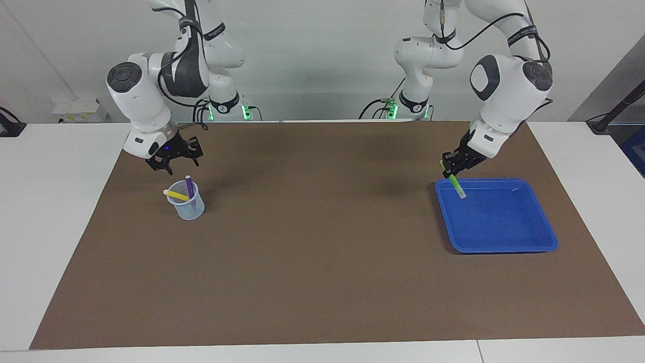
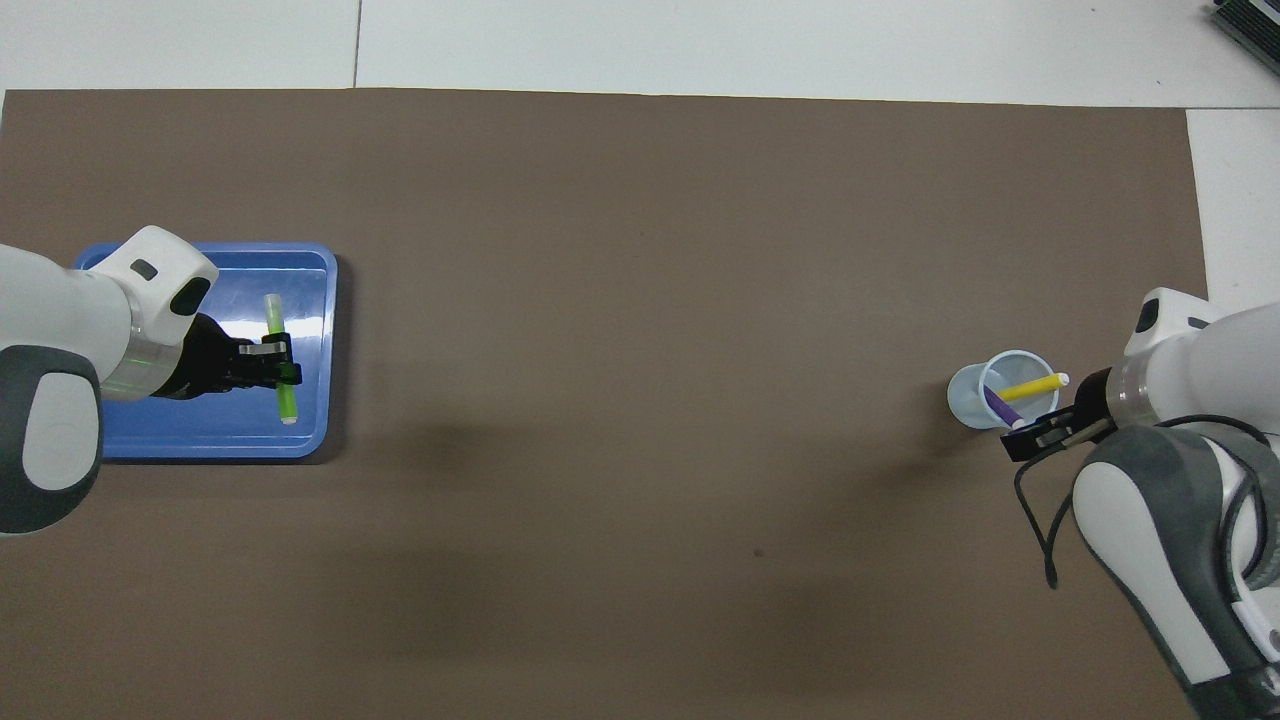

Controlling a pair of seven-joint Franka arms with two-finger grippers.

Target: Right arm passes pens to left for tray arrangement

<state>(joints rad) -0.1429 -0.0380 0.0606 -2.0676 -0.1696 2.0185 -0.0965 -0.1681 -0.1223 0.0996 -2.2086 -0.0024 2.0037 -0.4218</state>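
Observation:
My left gripper (image 1: 455, 164) is shut on the bright green pen (image 1: 456, 183) and holds it tilted, pale end down, over the blue tray's (image 1: 504, 222) corner nearest the robots. From overhead the green pen (image 2: 272, 318) lies across the left gripper (image 2: 272, 362) above the tray (image 2: 230, 432). I cannot tell whether the pen's tip touches the tray. My right gripper (image 1: 174, 160) is open and empty, just above the pale-blue mesh cup (image 1: 187, 205). The purple pen (image 1: 190, 185) and the yellow pen (image 1: 176, 194) stand in the cup (image 2: 1010, 392), beside the right gripper (image 2: 1040, 435).
A brown mat (image 1: 322, 252) covers the table between the cup at the right arm's end and the tray at the left arm's end. White table surface (image 1: 60, 201) borders the mat.

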